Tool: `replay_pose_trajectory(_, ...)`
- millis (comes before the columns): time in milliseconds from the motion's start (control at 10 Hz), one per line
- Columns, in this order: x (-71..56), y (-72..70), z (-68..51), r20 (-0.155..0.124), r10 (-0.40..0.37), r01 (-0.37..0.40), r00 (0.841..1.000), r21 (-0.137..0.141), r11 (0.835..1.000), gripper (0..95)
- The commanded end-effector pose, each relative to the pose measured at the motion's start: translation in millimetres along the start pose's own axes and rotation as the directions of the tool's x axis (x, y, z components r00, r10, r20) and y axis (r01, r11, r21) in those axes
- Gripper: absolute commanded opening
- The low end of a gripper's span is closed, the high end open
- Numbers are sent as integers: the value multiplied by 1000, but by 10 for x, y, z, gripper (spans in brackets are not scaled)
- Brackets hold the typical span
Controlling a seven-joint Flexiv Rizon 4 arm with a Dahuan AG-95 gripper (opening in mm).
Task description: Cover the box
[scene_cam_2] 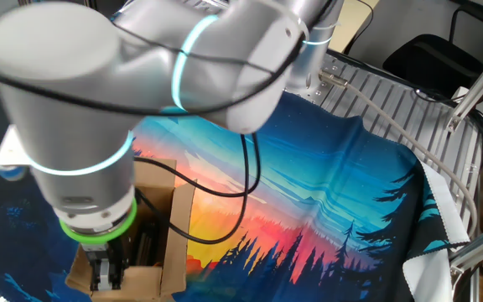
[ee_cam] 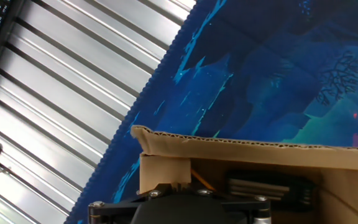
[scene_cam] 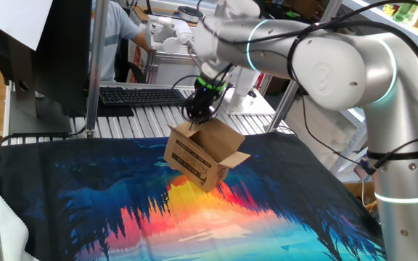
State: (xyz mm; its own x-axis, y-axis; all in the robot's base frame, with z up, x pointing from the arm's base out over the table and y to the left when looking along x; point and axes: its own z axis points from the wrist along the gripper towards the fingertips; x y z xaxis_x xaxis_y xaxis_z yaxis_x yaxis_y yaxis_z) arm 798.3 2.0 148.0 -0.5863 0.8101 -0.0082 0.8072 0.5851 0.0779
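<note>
The box (scene_cam: 204, 155) sits on the printed cloth (scene_cam: 267, 217) near its far edge, just short of the slatted metal table (scene_cam: 144, 116). It looks turned at an angle in one fixed view, flat on the cloth. Flaps are open: one stands up at the back-left corner, one splays out to the right.

The gripper (scene_cam: 198, 110) is right at the rear flap, fingertips at or touching its top edge. In the other fixed view the gripper (scene_cam_2: 107, 268) hangs over the open mouth. You can't read the jaw state from any view: the fingertips are hidden in the hand view, and too small and dark in the fixed ones. Treat it as unknown.

Handling, my read:
- Corrugated carton, so light. It'll slide or tip on the cloth under any side push.
- Flaps are stiff across the panel and hinge only at the score line. Push near the free edge, perpendicular to the hinge.
- Don't pinch hard, corrugate creases.
- Something dark sits inside, can't identify it. Keep the flap path clear of it.
</note>
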Motion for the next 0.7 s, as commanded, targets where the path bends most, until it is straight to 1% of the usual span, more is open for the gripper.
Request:
replay_pose_trajectory(100, -18, -83, -245, -26, -36, 36, 999, 25, 999, 190)
replay_pose_trajectory(200, -34, -127, -348, -32, -52, 53, 998, 33, 998, 190)
replay_pose_trajectory(400, -64, -199, -491, -33, -80, 81, 996, 39, 996, 190)
replay_pose_trajectory(500, -70, -211, -515, -34, -85, 87, 996, 41, 995, 190)
replay_pose_trajectory(600, -93, -258, -600, -37, -107, 108, 994, 43, 993, 190)
replay_pose_trajectory(700, -106, -277, -639, -39, -118, 119, 992, 44, 992, 0)
